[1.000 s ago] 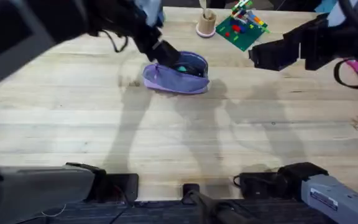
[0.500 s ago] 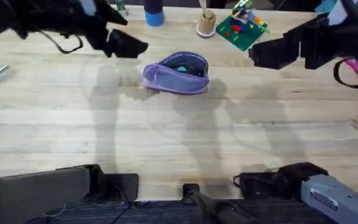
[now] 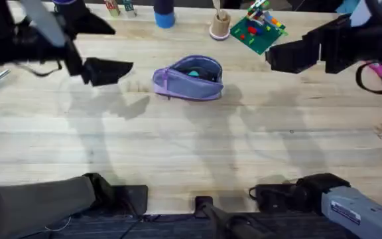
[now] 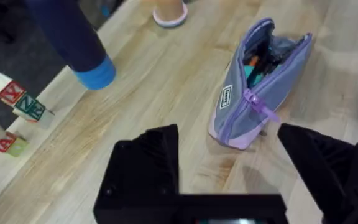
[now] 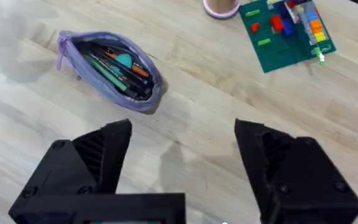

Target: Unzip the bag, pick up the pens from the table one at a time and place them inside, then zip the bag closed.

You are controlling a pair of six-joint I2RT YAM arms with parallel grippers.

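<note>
On the table (image 3: pixel 197 146), between my two pincers, the bag (image 3: pixel 188 83) stands upright on its base with its zipper undone and its mouth gaping; it sits just ahead of my left pincer (image 3: pixel 119 68) and well apart from my right pincer (image 3: pixel 275 58), which hangs off on the bag's far side. Both pincers are released, jaws spread wide, grasping nothing, and neither touches the bag. Inside the mouth I can make out the green pen (image 5: pixel 107 73) among other dark and orange sticks; the dark pen I cannot pick out for certain. I judge the loading to be done and the zipping-up to be the step in hand. The purple zipper pull (image 4: pixel 261 107) dangles at the end of the bag nearest my left pincer; the next move, I think, calls for one pincer to pin the bag's body while the other pinches that small tab and draws it along the full length of the opening; the tab is slim and floppy, so the approach must be squarely lined up.
</note>
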